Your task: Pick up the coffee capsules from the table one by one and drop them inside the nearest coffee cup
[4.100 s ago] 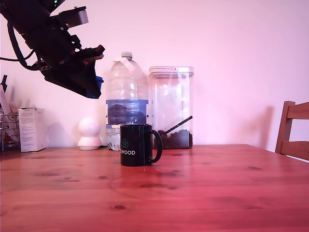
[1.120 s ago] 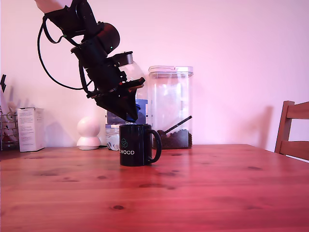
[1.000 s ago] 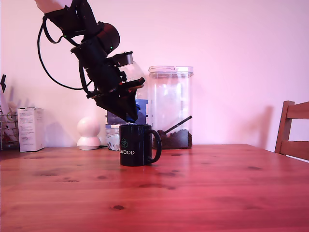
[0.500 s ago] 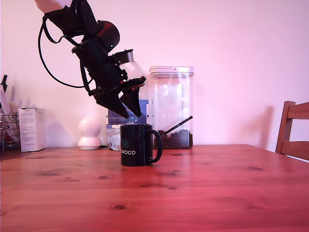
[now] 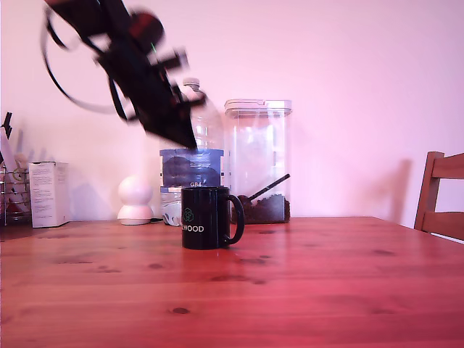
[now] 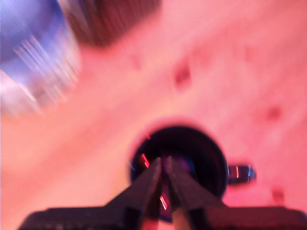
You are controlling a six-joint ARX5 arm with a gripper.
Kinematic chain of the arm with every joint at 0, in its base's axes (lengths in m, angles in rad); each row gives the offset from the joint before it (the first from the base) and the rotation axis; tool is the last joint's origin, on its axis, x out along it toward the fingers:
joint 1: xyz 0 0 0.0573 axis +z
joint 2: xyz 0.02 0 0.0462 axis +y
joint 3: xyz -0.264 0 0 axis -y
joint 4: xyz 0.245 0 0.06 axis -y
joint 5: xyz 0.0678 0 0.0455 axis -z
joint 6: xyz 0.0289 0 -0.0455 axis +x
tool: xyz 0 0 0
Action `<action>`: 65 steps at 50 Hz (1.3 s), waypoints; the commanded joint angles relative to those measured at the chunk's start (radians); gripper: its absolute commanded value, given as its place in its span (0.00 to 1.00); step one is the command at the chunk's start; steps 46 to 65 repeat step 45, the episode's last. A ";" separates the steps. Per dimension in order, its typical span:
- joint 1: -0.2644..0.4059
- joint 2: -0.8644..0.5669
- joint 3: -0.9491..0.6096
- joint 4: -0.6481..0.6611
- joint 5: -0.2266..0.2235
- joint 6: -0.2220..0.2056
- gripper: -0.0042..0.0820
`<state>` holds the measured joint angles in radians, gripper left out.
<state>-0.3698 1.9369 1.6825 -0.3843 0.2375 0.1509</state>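
Note:
The black coffee cup (image 5: 205,217) with "WOOD" lettering stands upright on the reddish-brown table (image 5: 304,283), its handle toward the exterior view's right. My gripper (image 5: 185,138) is motion-blurred, hanging high above the cup and slightly toward the exterior view's left. In the wrist view the cup (image 6: 211,143) lies straight below my gripper (image 6: 163,163), whose fingers are pressed together with nothing between them. No coffee capsule shows clearly; the cup's inside is dark and blurred.
Behind the cup stand a large water bottle (image 5: 192,156) with a blue label and a clear container (image 5: 257,159) holding a scoop. A white round object (image 5: 134,199) and a white box (image 5: 47,193) sit at the back left. A wooden chair (image 5: 438,196) is at the right edge.
My gripper hovered just over the cup's mouth, opened its jaws half a second ago, and has since risen and swung up toward the exterior view's left. The cup has stayed in place.

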 commanded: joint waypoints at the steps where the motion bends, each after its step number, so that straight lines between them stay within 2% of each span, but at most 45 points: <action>1: 0.005 -0.074 -0.076 0.048 0.006 0.005 0.05; 11: 0.010 -0.278 -0.317 0.196 0.018 0.006 0.02; 13: 0.010 -0.316 -0.354 0.215 0.020 -0.014 0.02; 20: 0.010 -0.425 -0.464 0.253 0.035 -0.033 0.02; 37: 0.010 -0.630 -0.697 0.304 0.024 -0.071 0.02; 45: 0.010 -0.694 -0.767 0.303 0.011 -0.087 0.02; 65: 0.010 -0.694 -0.767 0.303 0.011 -0.087 0.02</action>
